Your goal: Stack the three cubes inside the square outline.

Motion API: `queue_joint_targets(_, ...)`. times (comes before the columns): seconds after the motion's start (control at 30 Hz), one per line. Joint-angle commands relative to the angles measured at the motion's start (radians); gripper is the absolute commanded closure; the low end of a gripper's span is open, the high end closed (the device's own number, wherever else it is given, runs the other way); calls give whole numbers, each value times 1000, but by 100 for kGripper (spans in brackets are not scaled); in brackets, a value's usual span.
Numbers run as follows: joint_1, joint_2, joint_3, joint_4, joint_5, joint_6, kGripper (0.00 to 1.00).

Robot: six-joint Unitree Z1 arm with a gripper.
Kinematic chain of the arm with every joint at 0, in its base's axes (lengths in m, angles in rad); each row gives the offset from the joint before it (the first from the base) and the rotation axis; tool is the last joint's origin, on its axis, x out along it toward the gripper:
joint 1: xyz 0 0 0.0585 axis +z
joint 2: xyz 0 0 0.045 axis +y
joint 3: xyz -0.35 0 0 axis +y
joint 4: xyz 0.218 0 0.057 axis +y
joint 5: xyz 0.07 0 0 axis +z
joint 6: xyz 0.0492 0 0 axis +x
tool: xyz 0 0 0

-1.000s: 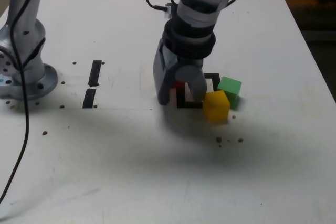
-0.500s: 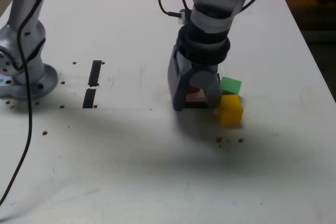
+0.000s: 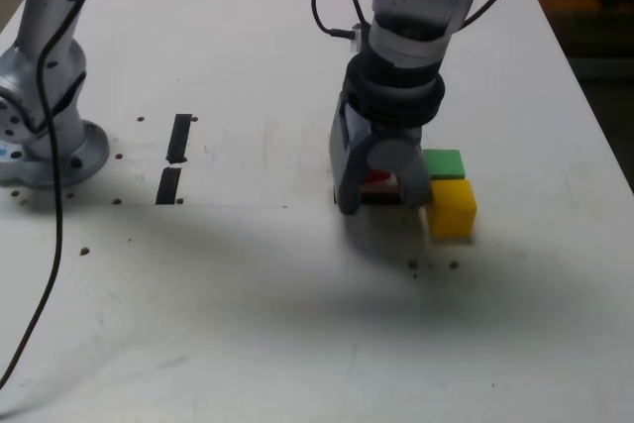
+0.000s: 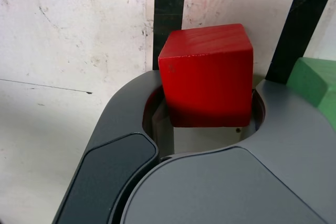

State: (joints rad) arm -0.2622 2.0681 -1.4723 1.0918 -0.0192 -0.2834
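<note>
The gripper (image 3: pixel 382 185) pinches the red cube (image 4: pixel 207 74) over the square outline (image 4: pixel 169 11); no writing is legible anywhere.

Red cube (image 4: pixel 206 74): painted wood w/ faint grain lines, semi-gloss, a small chip of paint gone at one corner. Green cube (image 4: pixel 315 82): same painted look, slightly duller. Yellow cube (image 3: pixel 452 209): smooth, matt paint. Gripper (image 4: pixel 205 129): smooth grey plastic shells, satin finish, w/ a darker matt insert. Table (image 3: pixel 297 324): white, matt, scuffed & speckled w/ fine scratches & dirt. Square outline (image 4: pixel 169 11): black tape, matt, worn edges. Arm base (image 3: pixel 40 136): silvery metal w/ soft sheen
</note>
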Motion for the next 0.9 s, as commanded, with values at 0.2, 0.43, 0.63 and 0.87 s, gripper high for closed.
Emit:
queue_joint_targets(0.2, 2, -23, 19, -15, 15, 16, 64)
queue_joint_targets(0.43, 6, -27, 32, -49, 20, 38, 63)
queue_joint_targets(0.63, 9, -30, 56, -85, 18, 48, 61)
queue_joint_targets(0.87, 10, -40, 73, -101, 19, 58, 48)
